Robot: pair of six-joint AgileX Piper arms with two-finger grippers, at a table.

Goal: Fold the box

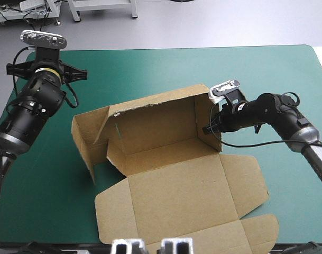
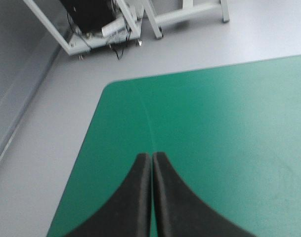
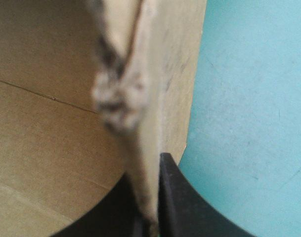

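brown board, judging it light and stiff, likely bending only along its scores. sitting as a half-raised box [image 1: 166,174] mid-worktop [image 1: 287,74], lid [image 1: 176,206] lying flat nearward. clamping the right end wall [image 1: 207,119] at its top edge with the right jaws, thin edges seeming the best hold. holding the left jaws clenched on nothing above the worktop's far left corner. hiding the right fingertips behind board; blurring the wall edge close up.

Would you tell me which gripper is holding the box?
The right gripper, shut on the box at its right wall; the left gripper holds nothing.
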